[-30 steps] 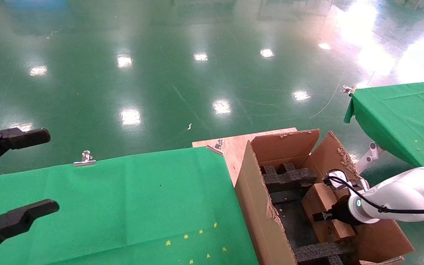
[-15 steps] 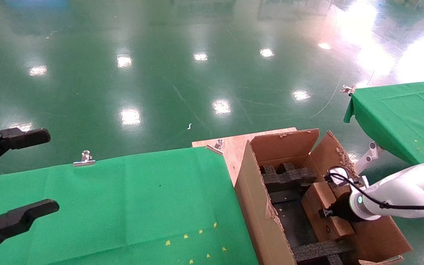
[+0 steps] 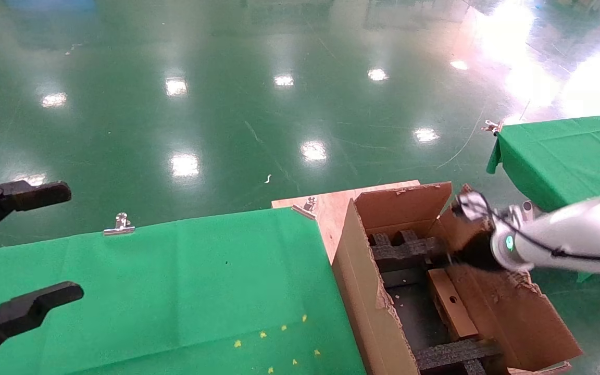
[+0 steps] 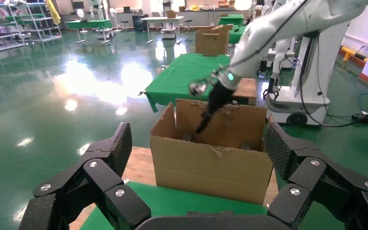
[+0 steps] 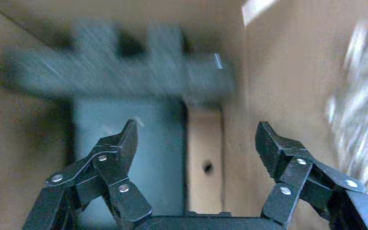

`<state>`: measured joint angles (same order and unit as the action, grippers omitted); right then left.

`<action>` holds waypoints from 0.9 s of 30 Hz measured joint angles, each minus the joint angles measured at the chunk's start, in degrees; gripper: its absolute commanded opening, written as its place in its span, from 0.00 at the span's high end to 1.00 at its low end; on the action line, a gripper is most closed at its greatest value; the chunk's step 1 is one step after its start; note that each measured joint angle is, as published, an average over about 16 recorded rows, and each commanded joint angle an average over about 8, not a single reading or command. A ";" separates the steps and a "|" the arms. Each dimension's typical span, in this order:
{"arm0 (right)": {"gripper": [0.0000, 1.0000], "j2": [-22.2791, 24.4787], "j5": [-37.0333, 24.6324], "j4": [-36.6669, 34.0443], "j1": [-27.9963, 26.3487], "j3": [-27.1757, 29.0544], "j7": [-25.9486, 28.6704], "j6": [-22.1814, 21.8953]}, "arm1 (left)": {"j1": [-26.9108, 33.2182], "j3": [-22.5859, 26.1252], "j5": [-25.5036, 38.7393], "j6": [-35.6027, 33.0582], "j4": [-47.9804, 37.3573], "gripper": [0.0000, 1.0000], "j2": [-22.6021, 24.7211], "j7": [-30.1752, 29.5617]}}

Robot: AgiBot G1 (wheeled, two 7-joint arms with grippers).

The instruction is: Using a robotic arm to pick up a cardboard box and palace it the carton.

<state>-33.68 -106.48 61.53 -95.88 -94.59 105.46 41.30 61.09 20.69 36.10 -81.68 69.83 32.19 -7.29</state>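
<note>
Cardboard box (image 3: 451, 308), flat brown rect. w/ a round hole in one face, lies inside the carton (image 3: 378, 312) just below the right claw (image 5: 196, 143), against the inner wall. Claw's black ribbed fingers (image 5: 122, 143) are spread, holding nothing. Carton: corrugated, frayed torn flaps, dark notched foam insert (image 3: 407, 249) beyond the claw. Glossy white robotic arm (image 3: 571, 239) reaches over the rim. Left claw (image 3: 24, 250) spread, parked above the green cloth surface (image 3: 175, 291), well apart.

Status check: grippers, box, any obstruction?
Right gripper open above large brown carton. Small flat brown cardboard box lies inside, released. Left gripper open, parked. No obstruction seen.
</note>
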 measured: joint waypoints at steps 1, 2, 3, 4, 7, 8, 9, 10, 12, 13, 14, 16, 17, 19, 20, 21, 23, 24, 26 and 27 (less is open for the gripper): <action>0.00 0.39 0.32 1.26 -0.98 0.44 -0.25 0.25 | 0.00 0.00 0.00 0.00 0.00 0.00 0.00 0.00; 0.00 0.80 0.68 2.58 -1.99 0.91 -0.52 0.54 | 0.00 0.00 0.00 0.00 0.00 0.00 0.00 0.00; 0.00 1.19 1.12 3.93 -3.02 1.39 -0.78 0.86 | 0.00 0.00 0.00 0.00 0.00 0.00 0.00 0.00; 0.00 1.57 1.63 5.26 -4.05 1.89 -1.06 1.21 | 0.00 0.00 0.00 0.00 0.00 0.00 0.00 0.00; 0.00 2.54 3.56 8.98 -7.04 3.41 -2.13 2.42 | 0.00 0.00 0.00 0.00 0.00 0.00 0.00 0.00; 0.00 2.85 4.25 10.18 -8.01 3.92 -2.56 2.85 | 0.00 0.00 0.00 0.00 0.00 0.00 0.00 0.00; 0.00 3.13 5.03 11.29 -8.93 4.42 -2.99 3.32 | 0.00 0.00 0.00 0.00 0.00 0.00 0.00 0.00; 0.00 3.38 5.85 12.32 -9.80 4.90 -3.40 3.79 | 0.00 0.00 0.00 0.00 0.00 0.00 0.00 0.00; 0.00 3.79 7.41 14.08 -11.31 5.77 -4.15 4.67 | 0.00 0.00 -0.01 0.01 -0.01 0.00 0.00 0.00; 0.00 3.96 8.12 14.79 -11.94 6.15 -4.49 5.06 | -0.01 0.00 -0.01 0.01 -0.01 0.00 -0.01 0.00; 0.00 4.09 8.78 15.38 -12.49 6.48 -4.80 5.42 | -0.01 0.00 -0.01 0.01 -0.01 0.00 -0.01 0.00; 0.00 4.25 9.94 16.22 -13.37 7.03 -5.33 6.02 | -0.01 0.00 -0.01 0.01 -0.01 0.00 -0.01 0.00; 0.00 4.29 10.44 16.50 -13.71 7.25 -5.57 6.27 | -0.01 0.00 -0.01 0.01 -0.01 0.00 -0.01 0.00; 0.00 4.30 11.23 16.77 -14.17 7.57 -5.99 6.64 | -0.01 0.00 -0.02 0.01 -0.01 0.00 -0.01 0.00; 0.00 4.30 11.51 16.84 -14.31 7.67 -6.16 6.77 | -0.01 0.00 -0.02 0.01 -0.02 0.00 -0.01 0.00; 0.00 4.31 11.68 16.87 -14.39 7.73 -6.25 6.85 | -0.01 0.00 -0.02 0.01 -0.02 0.00 -0.01 0.00; 0.00 4.32 11.85 16.91 -14.45 7.79 -6.33 6.93 | -0.01 0.00 -0.02 0.02 -0.02 0.00 -0.01 0.00; 0.00 4.29 11.91 16.84 -14.39 7.81 -6.32 6.95 | -0.01 0.00 -0.02 0.02 -0.02 0.00 -0.01 0.00; 0.00 4.24 11.87 16.70 -14.14 7.90 -6.40 6.96 | -0.01 0.00 -0.02 0.02 -0.02 0.00 -0.01 0.00; 0.00 4.21 11.89 16.63 -13.94 8.04 -6.57 6.99 | -0.01 0.00 -0.02 0.02 -0.02 0.00 -0.01 0.00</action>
<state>-29.46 -94.58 78.16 -109.83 -86.56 98.90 48.29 61.07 20.69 36.08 -81.67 69.81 32.17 -7.29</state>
